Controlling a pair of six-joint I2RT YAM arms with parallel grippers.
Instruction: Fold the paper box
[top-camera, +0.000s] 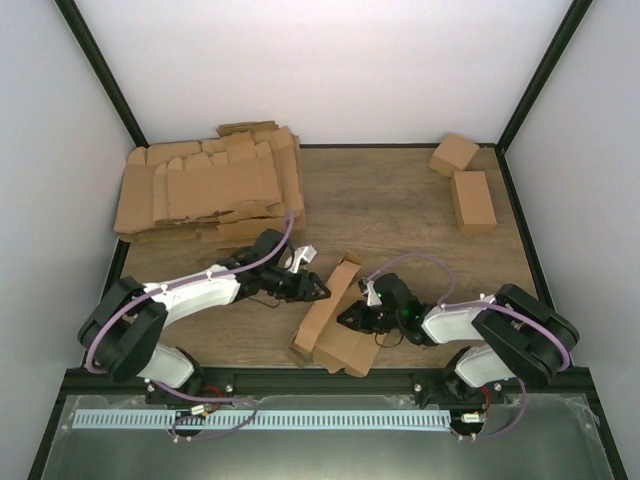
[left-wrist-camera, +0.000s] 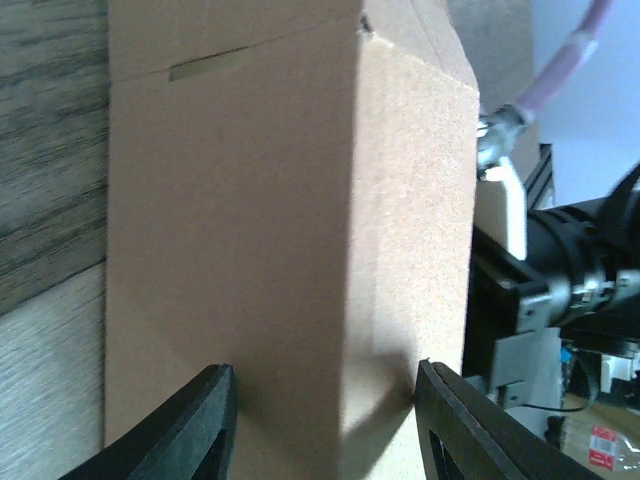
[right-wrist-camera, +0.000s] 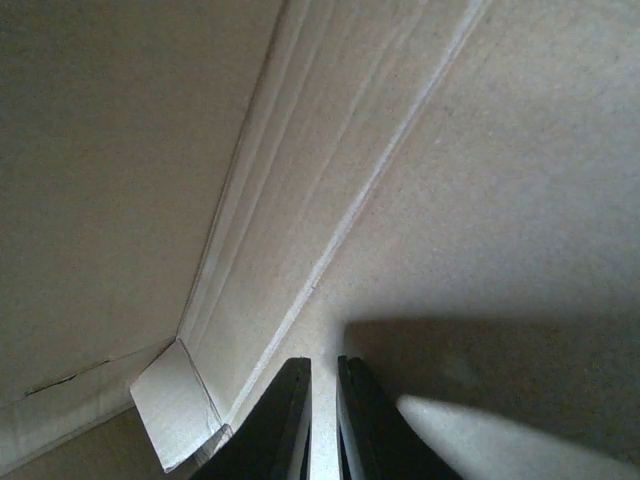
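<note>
Two end effectors met at one paper box (top-camera: 335, 330), mid-front of the tabletop (top-camera: 390, 210).
Jaws apart, the left end effector (top-camera: 318, 292) faced its raised wall from outside and ought to pinch squarely on the crease; the right end effector (top-camera: 347, 318), fingers together, braced inside. Counted: one pile of blanks (top-camera: 205, 190), two small closed boxes (top-camera: 473, 199).

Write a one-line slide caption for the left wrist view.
Left gripper, jaws apart, faces a creased panel of the paper box on the wooden table.
</note>
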